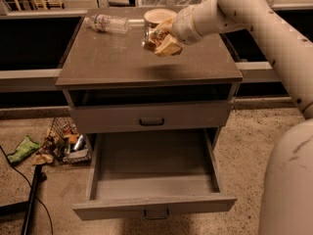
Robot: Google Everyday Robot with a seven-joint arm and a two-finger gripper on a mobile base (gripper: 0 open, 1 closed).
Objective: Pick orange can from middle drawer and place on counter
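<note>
Far left, floor: a green scrap (pixel 22 148) is lying by a wire basket (pixel 68 142) of mixed clutter, and a black cable (pixel 33 192) is running down past it.

Counter (pixel 112 60), back-left: a clear water bottle (pixel 105 22) is lying on its side. Further right, at the back edge, a pale bowl (pixel 156 15) is sitting partly hidden behind the gripper.

Just right of centre: the gripper (pixel 159 39) is hanging over the rear of the counter, its tan fingers (pixel 169 47) pinching the orange can (pixel 148 34). The can is tilting, silver end facing left, and is casting a shadow on the counter under it.

Below: the upper drawer (pixel 151 116) is sitting closed. The middle drawer (pixel 154 182) is standing pulled well out.

Right: the white arm (pixel 254 13) is reaching in from the right edge.
</note>
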